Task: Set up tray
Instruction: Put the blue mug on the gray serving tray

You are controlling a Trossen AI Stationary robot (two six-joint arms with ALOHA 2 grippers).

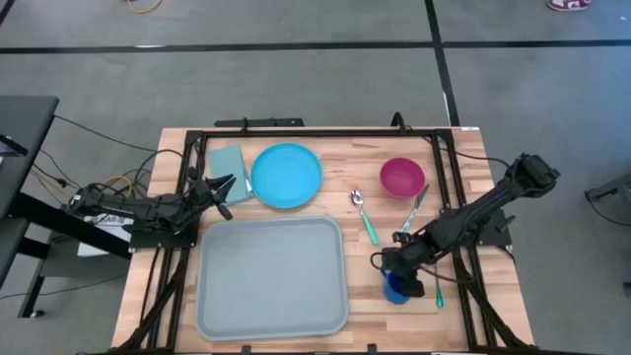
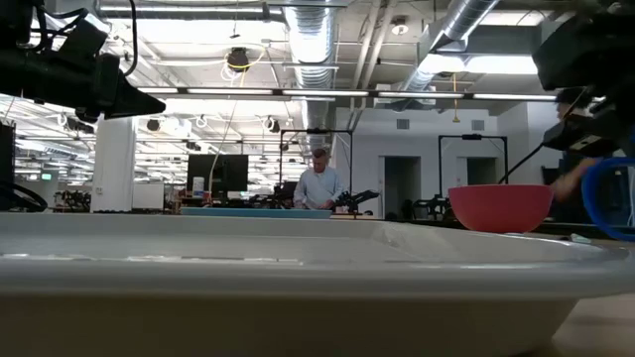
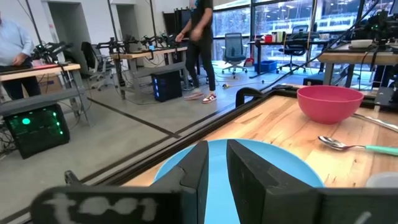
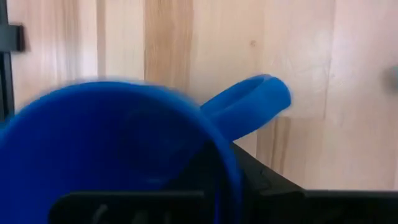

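Note:
The light grey-blue tray (image 1: 271,281) lies flat on the near middle of the table and fills the low view (image 2: 298,248). My left gripper (image 1: 229,185) is open and points at the left rim of the round blue plate (image 1: 286,176), next to the teal napkin (image 1: 225,163). In the left wrist view the plate (image 3: 292,165) shows between and beyond the fingers (image 3: 217,180); whether they touch it, I cannot tell. My right gripper (image 1: 402,268) is shut on a blue cup (image 1: 396,290) right of the tray. My right gripper comes at the blue cup (image 4: 112,143) from above, slanting from the table's right. One dark finger (image 4: 261,177) lies outside the cup's wall, right beside the handle (image 4: 249,106). The other finger is inside the cup. Whether the cup is off the table, I cannot tell.
A pink bowl (image 1: 402,177) stands far right of the plate. A teal-handled spoon (image 1: 365,215) and a second utensil (image 1: 414,207) lie between bowl and tray, and a third teal utensil (image 1: 439,291) lies right of the cup. A black frame rims the table. People stand in the room beyond.

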